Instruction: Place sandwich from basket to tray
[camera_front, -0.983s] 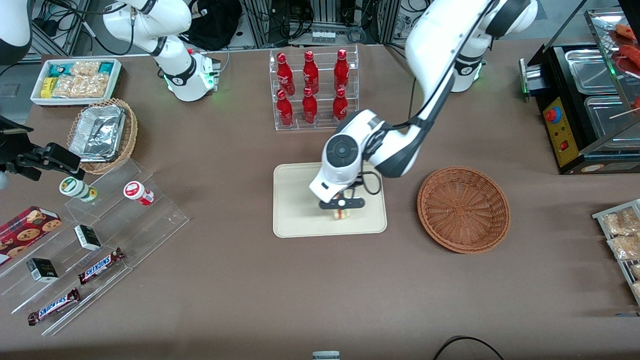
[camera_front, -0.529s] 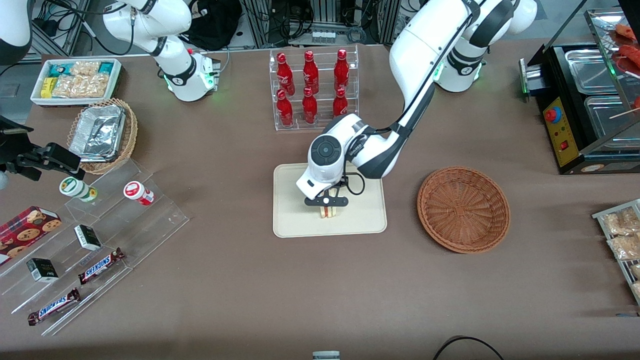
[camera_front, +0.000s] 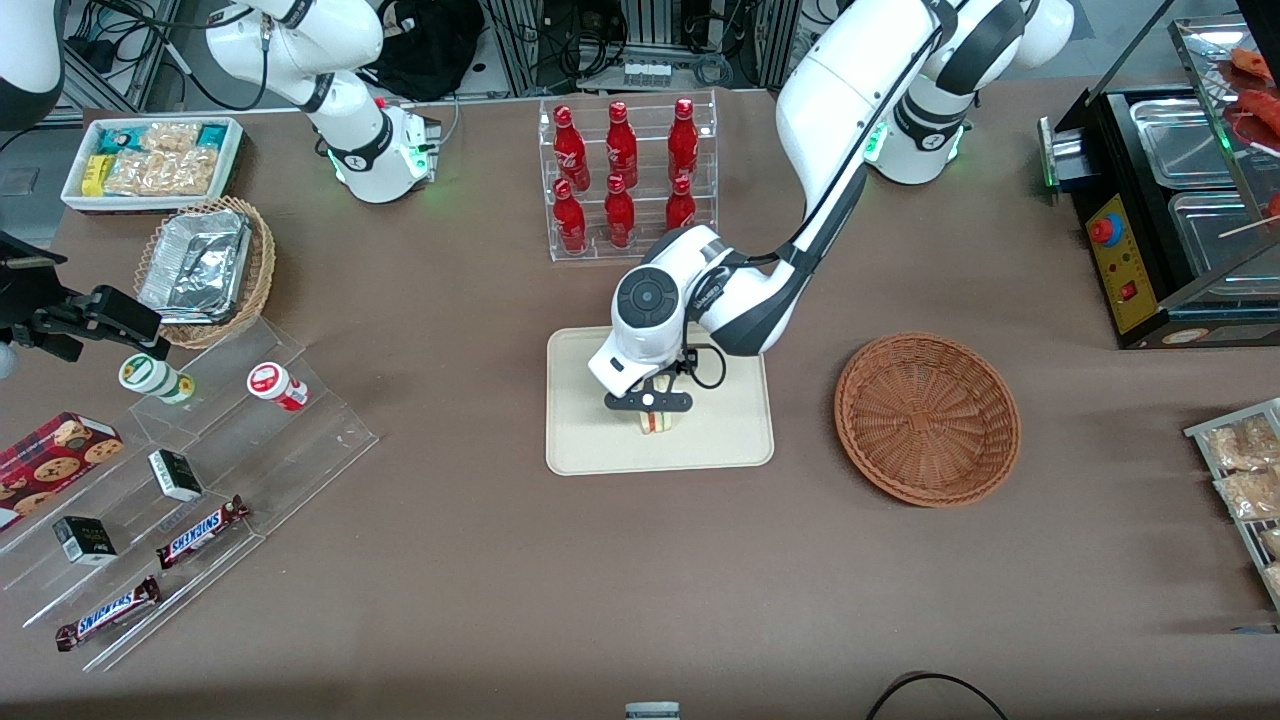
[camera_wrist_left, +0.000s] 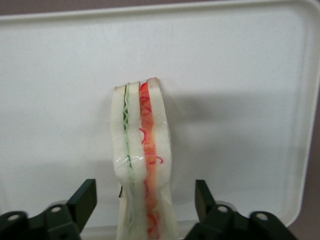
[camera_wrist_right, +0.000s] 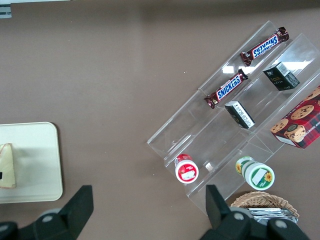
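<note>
On the tray (camera_front: 590, 455), the sandwich (camera_wrist_left: 142, 165) stands on edge.
Gripper (camera_wrist_left: 142, 210) straddles it, fingers (camera_wrist_left: 82, 200) wide, clear of both faces.

The left arm bends down from its base at about 1 o'clock on the worktop and reaches in toward the middle. Its round white wrist tips down, with the gripper (camera_front: 649, 404) hanging under it and pointing at the worktop. The gripper's 2 black fingers (camera_wrist_left: 84, 200) are spread wide apart and are not squeezing anything.
</note>
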